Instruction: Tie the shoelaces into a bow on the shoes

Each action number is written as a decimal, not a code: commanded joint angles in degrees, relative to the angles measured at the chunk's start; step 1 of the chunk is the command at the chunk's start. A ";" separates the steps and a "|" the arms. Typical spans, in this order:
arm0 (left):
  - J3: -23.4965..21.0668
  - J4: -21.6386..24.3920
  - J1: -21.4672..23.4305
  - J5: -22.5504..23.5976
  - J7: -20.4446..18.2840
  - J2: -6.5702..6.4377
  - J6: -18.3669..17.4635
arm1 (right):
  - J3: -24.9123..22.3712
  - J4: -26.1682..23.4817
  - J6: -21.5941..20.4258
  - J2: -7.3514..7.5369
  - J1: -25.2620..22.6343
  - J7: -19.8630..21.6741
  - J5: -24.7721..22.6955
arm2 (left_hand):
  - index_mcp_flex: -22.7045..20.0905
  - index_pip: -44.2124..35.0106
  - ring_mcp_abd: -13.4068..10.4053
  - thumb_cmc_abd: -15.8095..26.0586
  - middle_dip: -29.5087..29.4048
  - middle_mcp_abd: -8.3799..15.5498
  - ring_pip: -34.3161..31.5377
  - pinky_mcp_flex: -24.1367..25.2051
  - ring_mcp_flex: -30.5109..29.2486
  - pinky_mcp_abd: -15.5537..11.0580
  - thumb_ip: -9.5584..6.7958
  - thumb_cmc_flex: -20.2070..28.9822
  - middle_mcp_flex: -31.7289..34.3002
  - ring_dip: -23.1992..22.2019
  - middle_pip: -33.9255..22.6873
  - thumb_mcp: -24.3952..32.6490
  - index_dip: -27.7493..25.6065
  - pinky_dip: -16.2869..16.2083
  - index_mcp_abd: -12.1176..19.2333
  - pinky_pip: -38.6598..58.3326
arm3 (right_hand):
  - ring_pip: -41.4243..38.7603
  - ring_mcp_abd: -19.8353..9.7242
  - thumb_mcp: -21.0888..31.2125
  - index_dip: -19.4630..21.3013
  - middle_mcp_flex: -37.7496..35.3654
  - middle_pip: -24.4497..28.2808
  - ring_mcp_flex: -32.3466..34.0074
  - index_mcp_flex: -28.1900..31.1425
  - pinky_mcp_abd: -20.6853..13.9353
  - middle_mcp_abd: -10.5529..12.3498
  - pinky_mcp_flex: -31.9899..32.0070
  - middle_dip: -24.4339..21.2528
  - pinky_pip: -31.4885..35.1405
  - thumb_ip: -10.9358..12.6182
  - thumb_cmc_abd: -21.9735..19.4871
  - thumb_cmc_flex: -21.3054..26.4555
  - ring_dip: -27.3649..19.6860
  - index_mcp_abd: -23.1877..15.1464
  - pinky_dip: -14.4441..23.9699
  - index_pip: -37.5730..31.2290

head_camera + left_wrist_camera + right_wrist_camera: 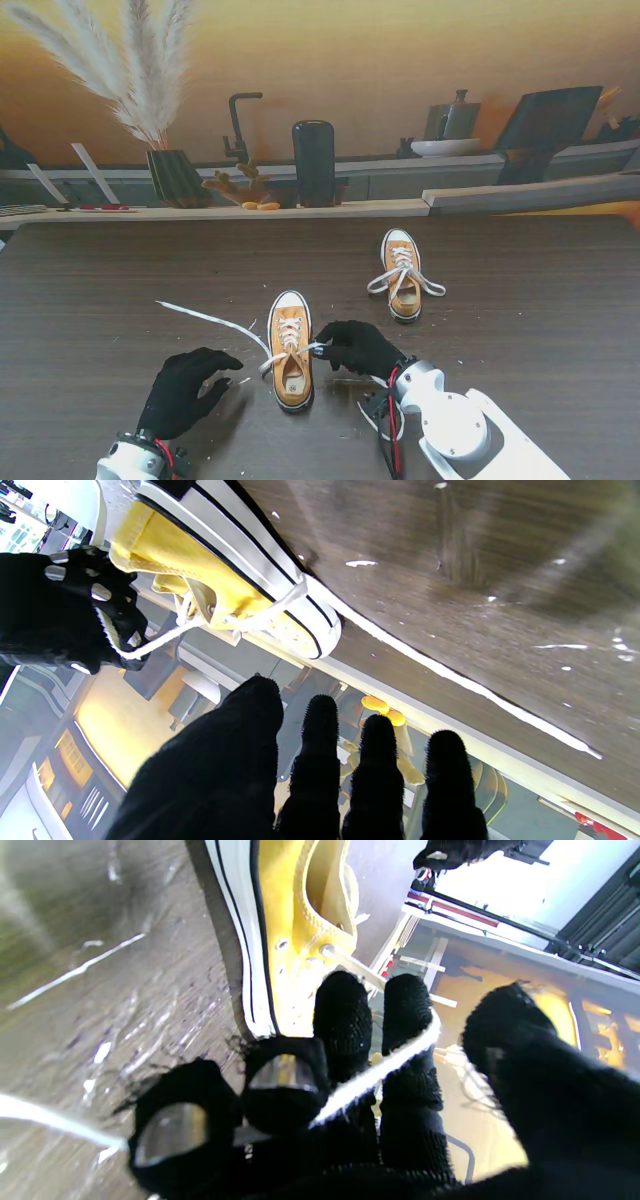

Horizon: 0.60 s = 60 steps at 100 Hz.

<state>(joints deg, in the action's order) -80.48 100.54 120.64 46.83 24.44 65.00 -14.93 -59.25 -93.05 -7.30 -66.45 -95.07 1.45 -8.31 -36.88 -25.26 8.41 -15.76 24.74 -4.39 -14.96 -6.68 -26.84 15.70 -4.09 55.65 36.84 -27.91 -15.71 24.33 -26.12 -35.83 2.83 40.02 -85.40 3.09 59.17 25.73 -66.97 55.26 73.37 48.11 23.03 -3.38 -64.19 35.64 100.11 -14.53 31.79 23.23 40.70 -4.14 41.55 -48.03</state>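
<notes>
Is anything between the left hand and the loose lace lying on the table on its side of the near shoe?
Nothing visible. The left hand hovers open beside the near shoe, and the loose lace runs across bare table just beyond its fingers.

Kitchen backdrop: faucet [240, 125], pot [452, 120], counter [400, 165].

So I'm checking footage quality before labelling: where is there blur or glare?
Stand view: sharp, evenly lit. Left wrist view: table streaked with blur, window glare in a corner. Right wrist view: table blurred, bright window glare beyond the sneaker; the lace is blurred too.
</notes>
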 commanded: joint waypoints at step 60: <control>3.77 0.67 -3.45 2.20 -0.19 -0.28 3.20 | -8.30 -4.24 -1.58 1.53 -6.00 2.43 4.96 | 1.55 0.97 0.05 -0.48 1.09 1.08 -1.20 -0.64 -1.88 -0.96 -0.56 -1.91 1.08 -1.25 -0.30 -0.66 0.59 -0.58 1.31 0.67 | -8.72 -3.66 0.26 -2.80 -5.35 8.62 1.94 -0.54 -4.68 2.46 -3.09 5.70 12.28 3.29 0.37 0.05 3.66 1.95 3.70 10.90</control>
<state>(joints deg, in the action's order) -76.99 99.52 117.95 47.51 25.72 64.91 -12.68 -67.26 -97.76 -8.38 -64.83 -100.80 3.95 -3.69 -36.90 -25.20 8.40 -15.76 24.74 -4.39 -15.85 -7.43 -28.23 15.71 -4.09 55.23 37.69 -27.91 -15.72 24.33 -26.12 -35.83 2.83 40.01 -90.22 2.35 58.93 24.44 -69.44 61.70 73.38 47.83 20.88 -2.09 -64.85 39.84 102.13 -10.03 31.06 22.66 42.90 -1.25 44.26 -35.94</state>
